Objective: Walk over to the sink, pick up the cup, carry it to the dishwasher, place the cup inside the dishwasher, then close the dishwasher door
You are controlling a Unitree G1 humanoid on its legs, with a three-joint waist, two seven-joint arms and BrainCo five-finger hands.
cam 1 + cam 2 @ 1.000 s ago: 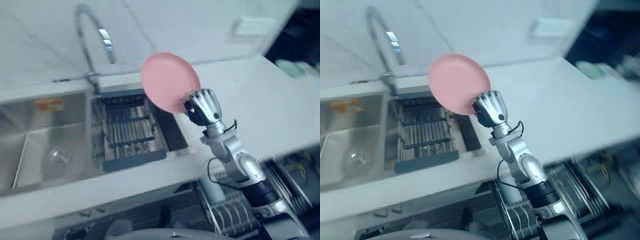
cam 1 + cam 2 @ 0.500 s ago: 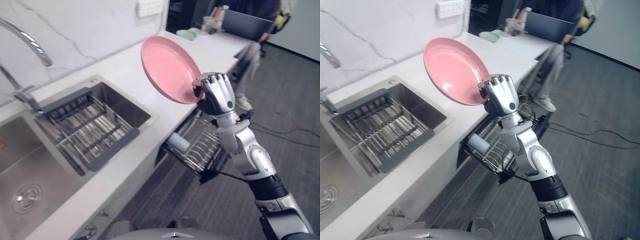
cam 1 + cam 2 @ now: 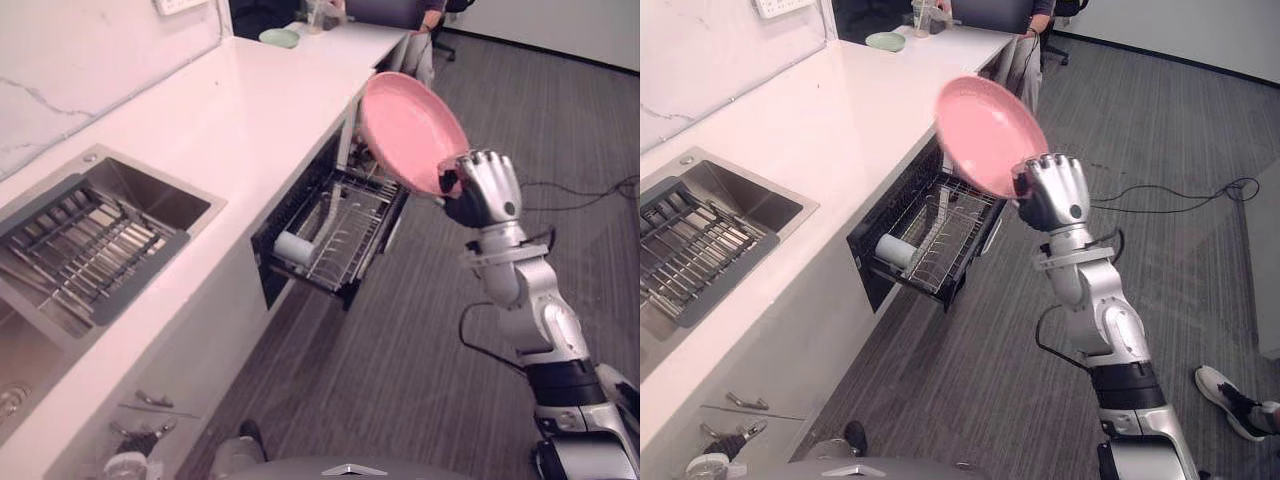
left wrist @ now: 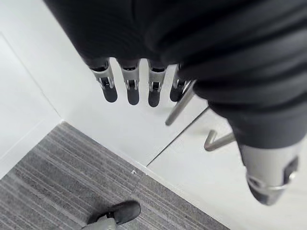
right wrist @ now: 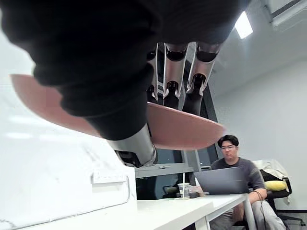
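Left eye view: right hand (image 3: pixel 483 190) has the pink plate (image 3: pixel 410 132) pinched by its lower rim, tilted over the pulled-out dishwasher rack (image 3: pixel 345 235), and a white cup (image 3: pixel 293 248) lies on its side in the rack's near corner; both eye views show the sink (image 3: pixel 765 205) at the countertop's (image 3: pixel 840 110) near end. Left wrist view – left hand (image 4: pixel 133 88) hangs with straight fingers, holding nothing, by a white cabinet front (image 4: pixel 48 86). Right wrist view – thumb and fingers clamp the plate's rim, person (image 5: pixel 235 167) at a laptop (image 5: pixel 220 179) behind.
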